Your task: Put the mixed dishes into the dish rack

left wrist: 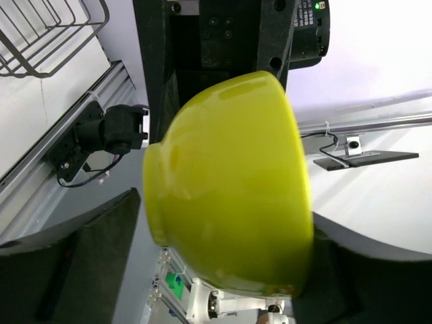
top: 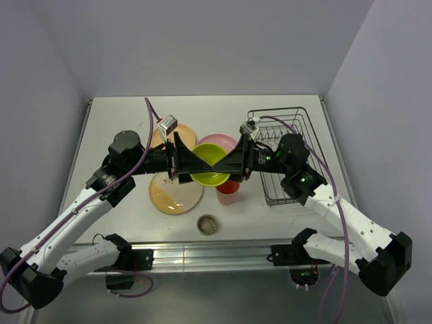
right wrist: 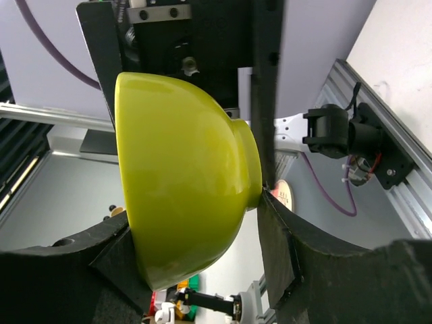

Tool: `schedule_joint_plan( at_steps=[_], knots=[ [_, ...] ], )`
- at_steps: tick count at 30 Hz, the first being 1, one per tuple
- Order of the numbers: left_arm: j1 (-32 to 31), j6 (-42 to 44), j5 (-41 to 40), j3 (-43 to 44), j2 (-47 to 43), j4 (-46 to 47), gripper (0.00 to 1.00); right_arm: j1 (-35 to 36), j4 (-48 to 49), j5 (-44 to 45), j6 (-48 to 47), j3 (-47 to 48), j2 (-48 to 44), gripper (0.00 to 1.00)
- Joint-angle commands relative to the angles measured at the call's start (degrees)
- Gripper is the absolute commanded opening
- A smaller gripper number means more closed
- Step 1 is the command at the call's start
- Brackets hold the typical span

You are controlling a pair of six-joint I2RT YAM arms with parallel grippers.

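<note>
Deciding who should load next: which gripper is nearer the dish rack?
Right. The right gripper is at the lime-green bowl, on the side facing the dish rack. The left gripper is at the bowl's opposite side, farther from the rack.

Three plates, two bowls, one cup, one dish rack, two robot arms

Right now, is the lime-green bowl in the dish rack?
Out: left gripper and right gripper flank the lime-green bowl, left of the dish rack.

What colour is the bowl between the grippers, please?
The bowl is lime green; best in left wrist view.
</note>
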Motion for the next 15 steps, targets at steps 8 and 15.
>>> schedule_joint_plan(
  at_steps=[8,15],
  knots=[
    [-0.05,3.77,0.45,2.19,-1.80,-1.57,0.99,-0.06,2.72,0.28,-0.58,2.28,-2.00,0.00],
    [-0.05,4.56,-0.08,2.81,-2.24,-2.36,0.99,-0.06,-10.11,2.30,-9.53,6.94,-1.21,0.00]
  ],
)
